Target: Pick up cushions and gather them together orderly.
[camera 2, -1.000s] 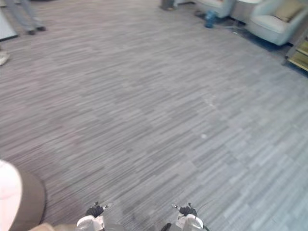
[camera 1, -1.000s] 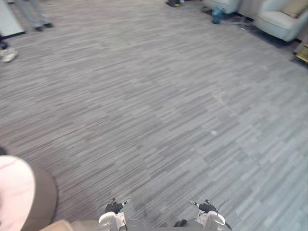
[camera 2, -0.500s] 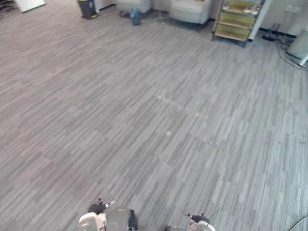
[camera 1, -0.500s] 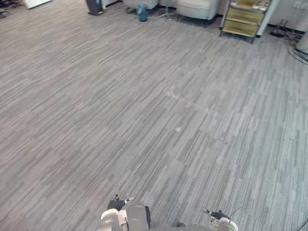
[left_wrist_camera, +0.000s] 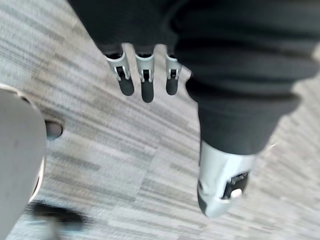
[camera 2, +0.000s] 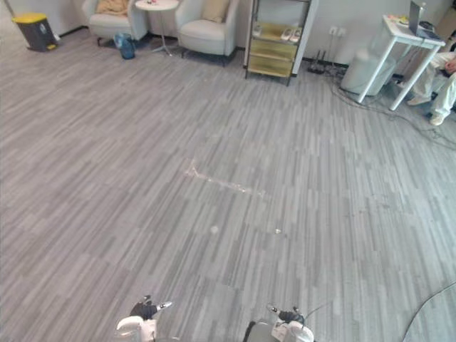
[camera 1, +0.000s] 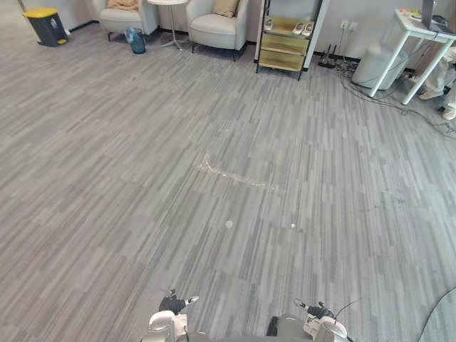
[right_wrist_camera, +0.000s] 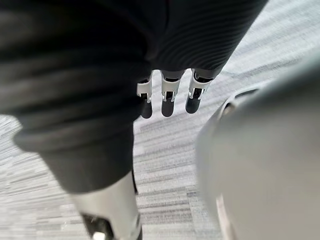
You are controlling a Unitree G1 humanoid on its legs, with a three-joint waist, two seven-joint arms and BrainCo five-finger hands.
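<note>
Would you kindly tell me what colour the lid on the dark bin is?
The dark bin's lid is yellow; left eye view shows it best.

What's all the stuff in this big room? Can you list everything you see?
cushion: one, tan, on the right armchair
cloth: one, tan, crumpled, on the left armchair
armchairs: two, cream, by the far wall
side table: one, white, round, between the armchairs
bottle: one, blue, on the floor by the left armchair
bin: one, black with yellow lid, far left
shelf unit: one, dark frame, yellowish shelves, right of the armchairs
table: one, white, far right
person: one, pale trousers, beside the white table
carpet: grey, striped, everywhere
left hand: silver fingers straight, empty, above the carpet
right hand: silver fingers straight, empty, above the carpet
</note>
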